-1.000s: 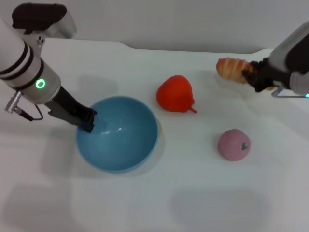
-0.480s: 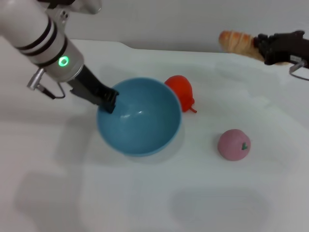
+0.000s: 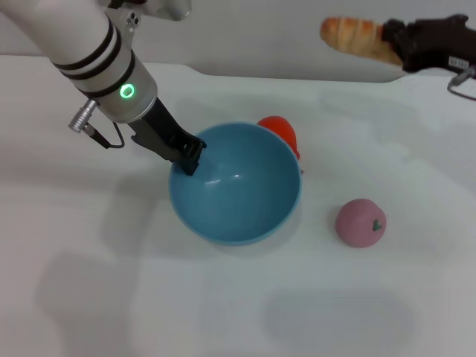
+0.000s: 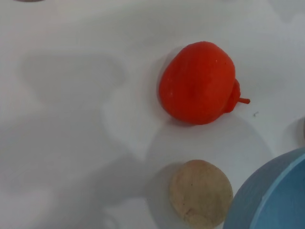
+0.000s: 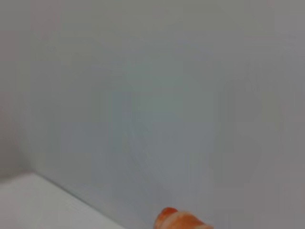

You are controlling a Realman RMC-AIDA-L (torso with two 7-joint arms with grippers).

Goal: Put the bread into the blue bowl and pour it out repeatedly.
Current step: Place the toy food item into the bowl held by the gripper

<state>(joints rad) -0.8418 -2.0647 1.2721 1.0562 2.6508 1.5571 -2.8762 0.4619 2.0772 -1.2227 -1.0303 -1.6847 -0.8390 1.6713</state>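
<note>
Blue plastic fills the middle of the head view: the blue bowl [image 3: 236,186] is held up off the white table [image 3: 111,297], tipped slightly, with its hollow bare. The left gripper [image 3: 192,158] grips it by the rim on the side toward the robot's left, its black fingers closed over the edge, one inside the wall and one outside. The arm behind it carries a lit green ring and runs up and away to the left.

Just beyond the bowl from that gripper, a red tomato-like toy [image 3: 280,132] lies on the table, half hidden by the far rim in the head view. The left wrist view shows it whole [image 4: 198,82], and close beside it a small round beige ball [image 4: 200,192] that sits right next to the bowl's edge [image 4: 271,195]. A pink round toy [image 3: 360,222] rests on the table on the bowl's right side, well apart from both grippers.

High at the right, clear of the table, the right gripper [image 3: 400,42] is clamped on one end of the bread [image 3: 355,36]. The loaf sticks out from the black fingers toward the robot's left, roughly level, golden-orange with pale ridges. It hangs well apart from the bowl, above and to the right of it. In the right wrist view only the loaf's tip [image 5: 178,221] shows, against a plain grey wall.
</note>
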